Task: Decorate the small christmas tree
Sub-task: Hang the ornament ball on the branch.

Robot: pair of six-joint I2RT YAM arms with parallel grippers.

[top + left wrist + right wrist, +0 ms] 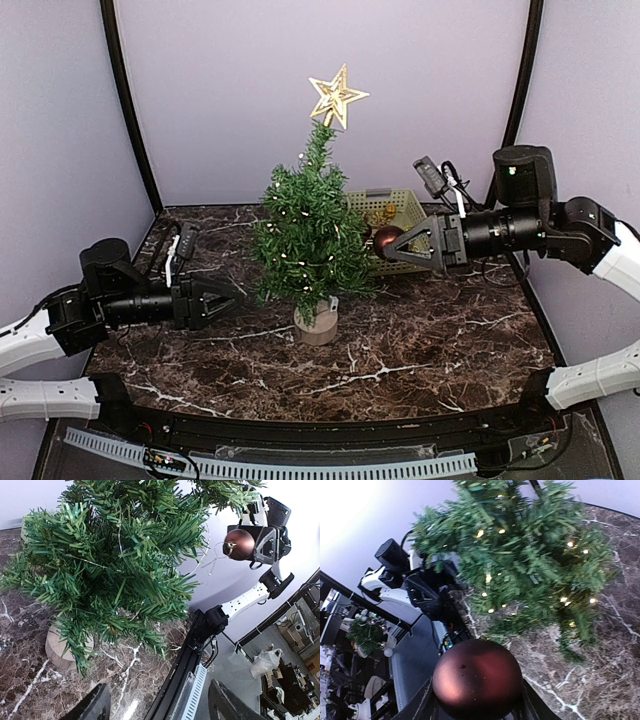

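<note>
The small christmas tree (308, 232) stands mid-table in a tan stump base (318, 322), lit with small lights and topped by a gold star (335, 96). My right gripper (390, 242) is shut on a dark red ball ornament (387, 237), held just off the tree's right side at mid height; the ball (477, 677) fills the bottom of the right wrist view, with the tree (520, 555) beyond it. My left gripper (238, 297) hangs open and empty to the left of the tree, low near the branches (110, 565).
A pale green basket (385, 208) with ornaments sits behind the tree at the back right. Purple walls close the back and sides.
</note>
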